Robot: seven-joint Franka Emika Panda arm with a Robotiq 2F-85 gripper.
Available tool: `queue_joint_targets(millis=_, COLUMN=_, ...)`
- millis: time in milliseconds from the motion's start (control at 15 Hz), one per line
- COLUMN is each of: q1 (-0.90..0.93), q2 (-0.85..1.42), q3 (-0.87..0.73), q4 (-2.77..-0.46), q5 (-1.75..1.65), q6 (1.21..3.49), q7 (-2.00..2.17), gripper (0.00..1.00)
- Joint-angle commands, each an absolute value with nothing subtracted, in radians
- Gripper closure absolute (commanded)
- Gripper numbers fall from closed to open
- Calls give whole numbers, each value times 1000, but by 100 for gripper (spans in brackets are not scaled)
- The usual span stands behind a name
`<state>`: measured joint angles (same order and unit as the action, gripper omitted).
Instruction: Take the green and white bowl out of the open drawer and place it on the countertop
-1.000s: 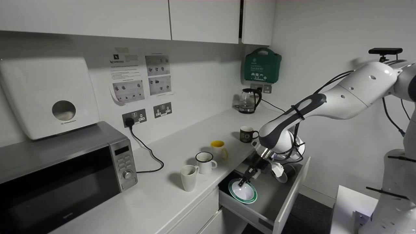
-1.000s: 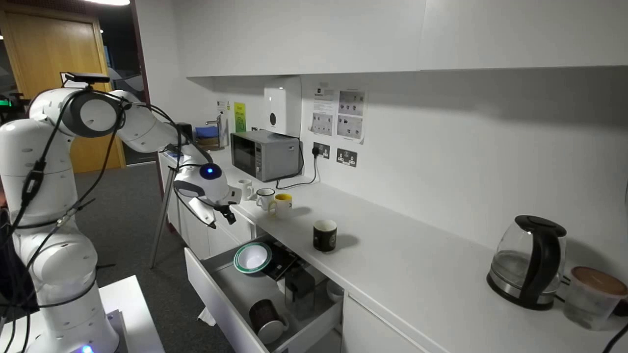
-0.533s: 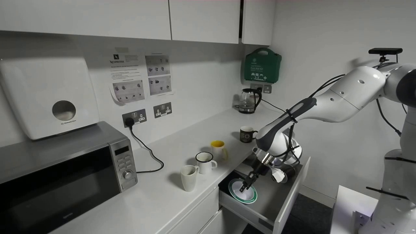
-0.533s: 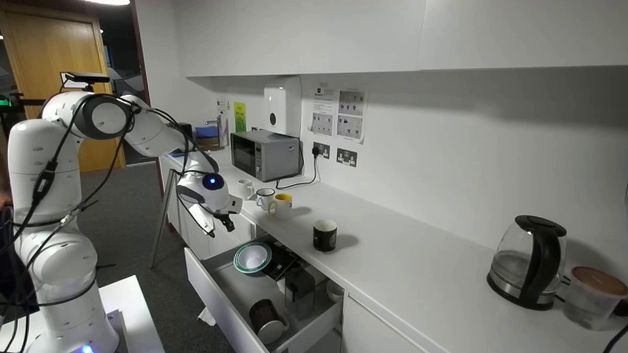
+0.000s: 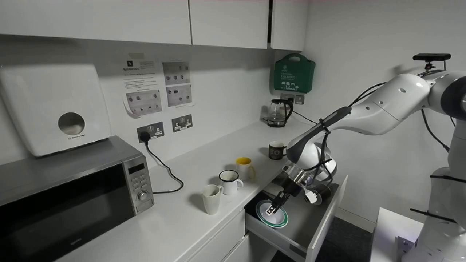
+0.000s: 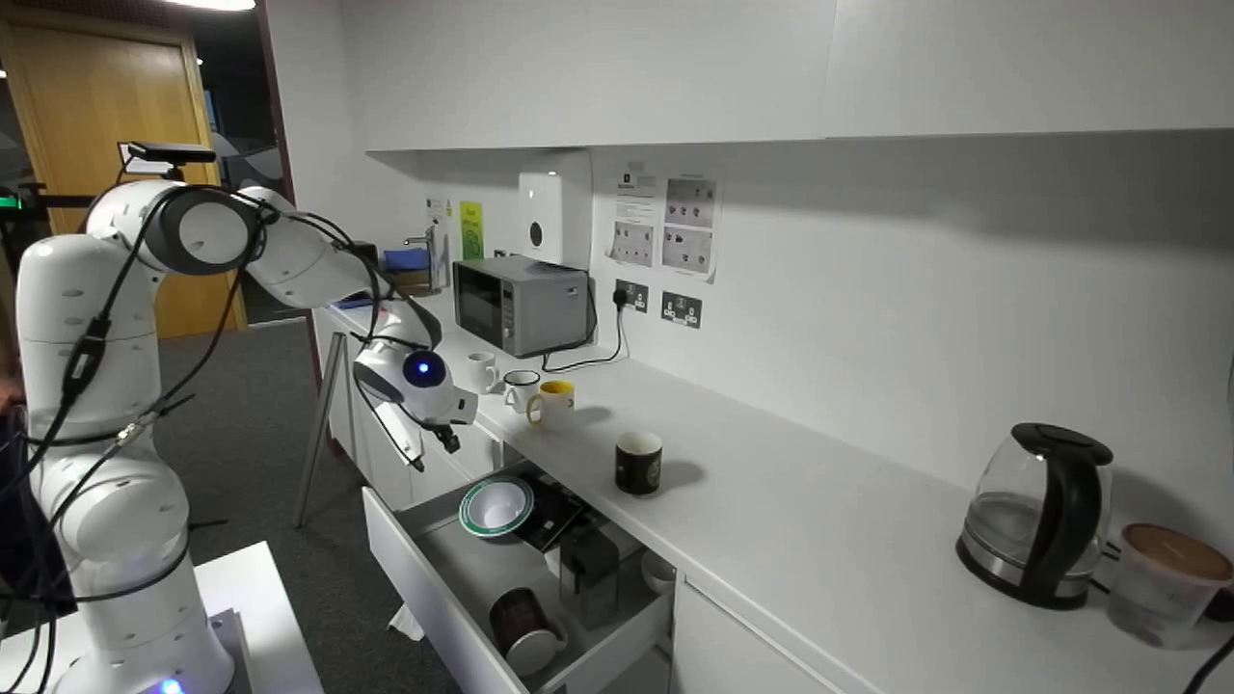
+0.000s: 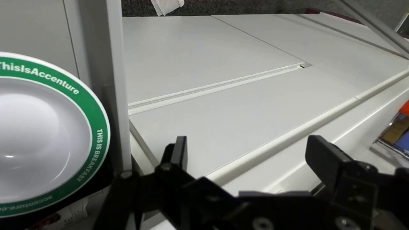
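4 mugs (image 5: 229, 185) stand on the countertop (image 5: 167, 218).

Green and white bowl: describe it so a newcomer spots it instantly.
Find the long white countertop bearing the microwave; below the countertop's front edge, a drawer stands open. The bowl lies inside it, at the end nearer the microwave. Shallow and round, white inside, it has a green rim with white lettering, unlike the dark mug lying on its side in the same drawer.
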<state>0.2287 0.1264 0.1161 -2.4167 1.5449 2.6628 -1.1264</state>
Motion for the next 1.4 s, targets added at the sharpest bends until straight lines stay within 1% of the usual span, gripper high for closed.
queue_joint_targets(millis=0, q1=229, q2=128, q3=113, q4=-2417, q5=1545, q6=2655, q7=-1126, gripper=0)
queue_joint_targets(millis=600, q1=226, q2=151, q3=108, q4=-2407, q5=1534, q6=2637, q7=-1119, gripper=0)
queue_joint_targets(millis=1333, q1=217, q2=280, q3=99, q4=-2343, q5=1469, q6=2594, q7=-1033, gripper=0)
